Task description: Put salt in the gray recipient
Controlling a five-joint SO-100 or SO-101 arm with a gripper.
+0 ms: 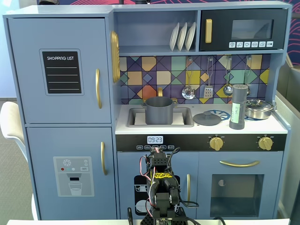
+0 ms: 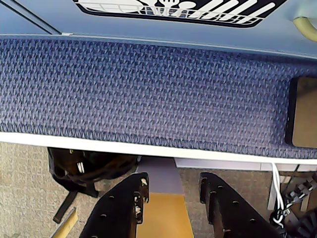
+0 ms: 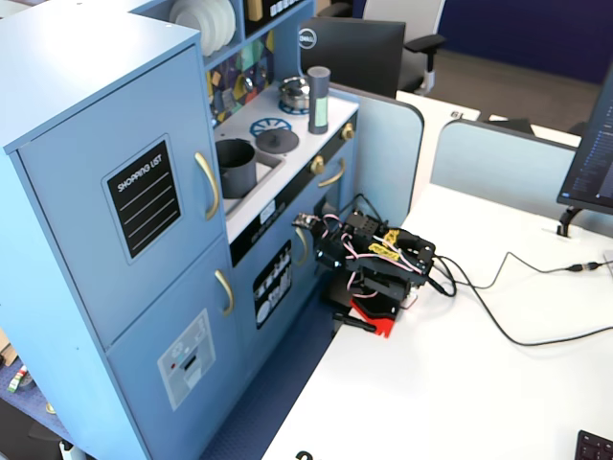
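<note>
Salt shaker [image 1: 238, 107] stands upright on the toy kitchen's counter [image 1: 201, 127], right of the flat lid [image 1: 207, 118] and well apart from the gray pot [image 1: 159, 110] sitting in the sink. Arm folded low on the desk [image 3: 460, 383]; gripper [image 2: 171, 191] empty, jaws spread. No step begun. Next: rise, reach the shaker, grasp mid-body.

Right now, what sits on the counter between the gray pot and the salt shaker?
In a fixed view, the flat gray round lid lies on the counter between the gray pot in the sink and the salt shaker, touching neither.
</note>
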